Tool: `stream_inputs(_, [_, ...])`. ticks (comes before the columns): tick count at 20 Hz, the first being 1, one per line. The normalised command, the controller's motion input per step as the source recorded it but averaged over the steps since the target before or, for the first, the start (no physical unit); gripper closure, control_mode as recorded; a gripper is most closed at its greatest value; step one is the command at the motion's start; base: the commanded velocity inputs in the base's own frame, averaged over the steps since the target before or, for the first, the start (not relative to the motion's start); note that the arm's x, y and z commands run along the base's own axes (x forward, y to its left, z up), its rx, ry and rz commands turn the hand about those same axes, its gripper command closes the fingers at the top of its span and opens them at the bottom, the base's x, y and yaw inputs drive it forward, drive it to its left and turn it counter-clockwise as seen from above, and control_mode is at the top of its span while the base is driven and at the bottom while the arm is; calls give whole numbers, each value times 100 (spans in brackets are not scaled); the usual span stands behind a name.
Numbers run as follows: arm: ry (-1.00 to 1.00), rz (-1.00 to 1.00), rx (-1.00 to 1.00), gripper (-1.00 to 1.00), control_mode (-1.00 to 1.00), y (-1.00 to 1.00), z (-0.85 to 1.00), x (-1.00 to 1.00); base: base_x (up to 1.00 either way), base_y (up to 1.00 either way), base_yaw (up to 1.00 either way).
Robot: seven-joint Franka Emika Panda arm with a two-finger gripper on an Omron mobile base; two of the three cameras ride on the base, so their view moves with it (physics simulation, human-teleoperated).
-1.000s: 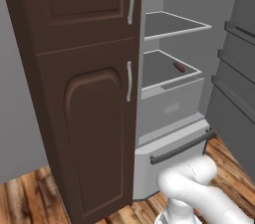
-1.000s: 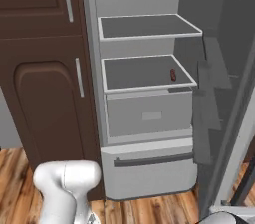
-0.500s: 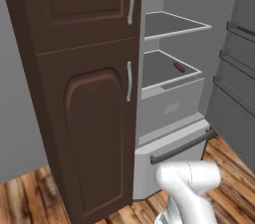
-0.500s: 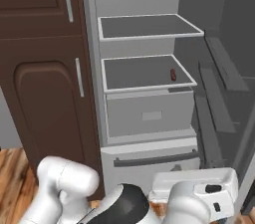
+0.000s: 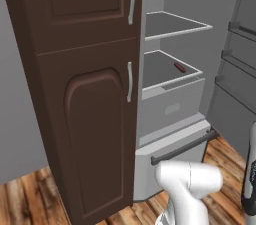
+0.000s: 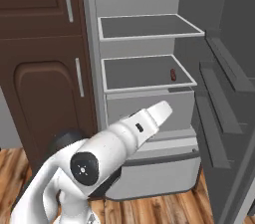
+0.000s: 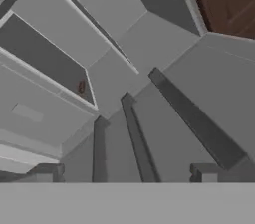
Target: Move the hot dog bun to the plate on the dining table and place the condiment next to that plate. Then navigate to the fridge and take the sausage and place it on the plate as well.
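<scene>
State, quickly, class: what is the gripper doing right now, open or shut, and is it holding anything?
Gripper: open, holding nothing; it faces the open fridge, well short of the sausage on the lower shelf.

You see the lower fridge shelf (image 6: 142,72) carrying the sausage (image 6: 173,74) near its right front corner. The upper shelf (image 6: 149,26) sits above it.

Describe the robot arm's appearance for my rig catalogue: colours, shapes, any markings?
The arm is glossy white with rounded, tube-like links tapering toward the wrist. A dark round joint cap sits on its side, with dark sections behind it, and a small dark mark on the forearm. The gripper has two small dark grey finger tips.
</scene>
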Motion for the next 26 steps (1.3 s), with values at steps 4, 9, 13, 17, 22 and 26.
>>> stream_inputs(4, [43, -11, -21, -100, -100, 59, 25, 100, 0, 0, 0])
stream_inputs(9, [50, -11, -1, -100, -100, 40, 1, 94, 0, 0, 0])
stream_inputs(13, [49, -3, 32, -100, -100, 64, -10, 52, 0, 0, 0])
stream_inputs(17, [33, 0, 49, -100, -100, 72, -22, 8, 0, 0, 0])
stream_inputs(22, [7, 0, 53, -100, -100, 66, -7, -16, 0, 0, 0])
stream_inputs(26, [0, -1, 38, -100, -100, 46, -10, -26, 0, 0, 0])
